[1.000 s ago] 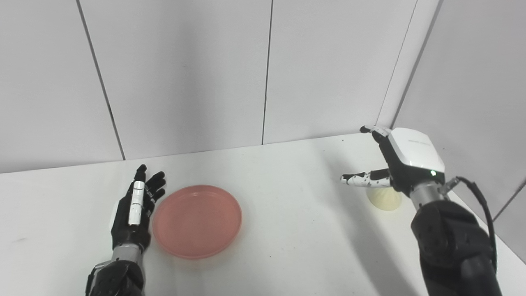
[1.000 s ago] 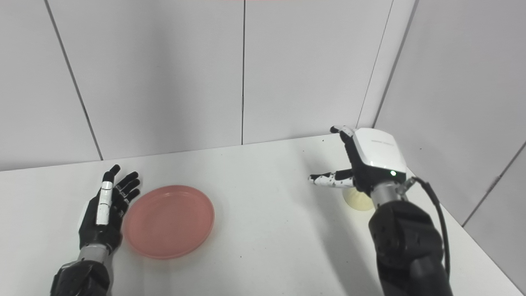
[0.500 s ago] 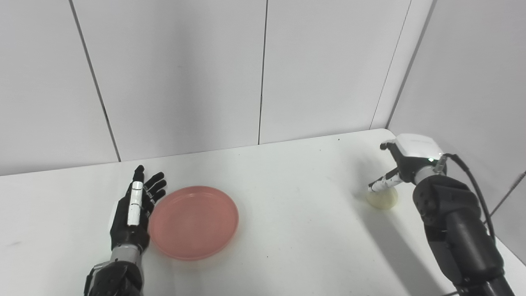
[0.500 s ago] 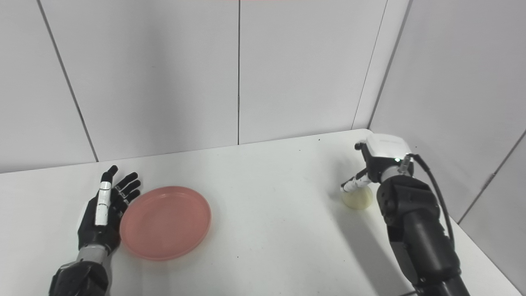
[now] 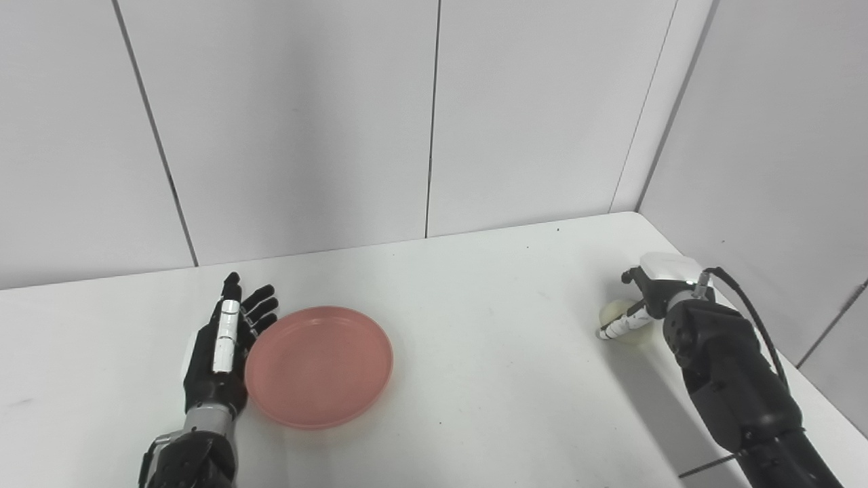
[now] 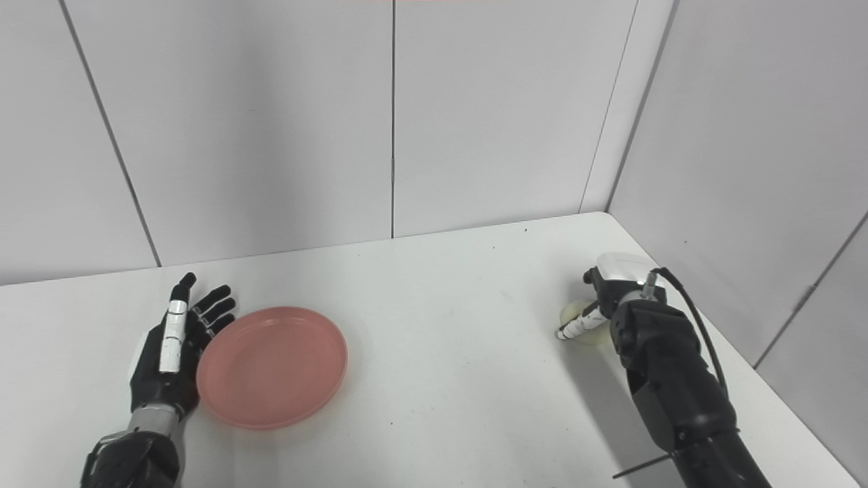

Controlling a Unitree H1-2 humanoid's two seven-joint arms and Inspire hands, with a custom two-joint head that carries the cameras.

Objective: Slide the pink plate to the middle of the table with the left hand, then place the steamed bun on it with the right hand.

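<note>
Flat white desk (image 5: 475, 379), matte surface, bounded at the far side and the right by pale grey panelled walls (image 5: 305, 122) with thin dark vertical seams.

Round shallow pink plastic plate (image 5: 319, 366), raised rim, empty. Lies flat on the desk, left of centre and toward the near side.

Left hand (image 5: 220, 352), black with a white strip along one finger. Lies just beside the left rim of the pink plate, at or against the rim; actual contact not clear. Fingers straight and spread, pointing toward the far wall. Holds nothing.

Small round pale cream steamed bun (image 5: 620, 318), sits on the desk at the far right, near the right-hand wall and well apart from the plate. Largely hidden behind the right hand; only its left part visible.

Right hand (image 6: 600, 298), black with a white back shell and a small green light, on a bulky black forearm with a black cable looping over the wrist. Lowered onto the bun from the right. One white-and-black speckled finger or thumb (image 5: 614, 329) reaches across the near-left side of the bun, down toward the desk. Other fingers mostly hidden behind the shell; grip on the bun cannot be told.
</note>
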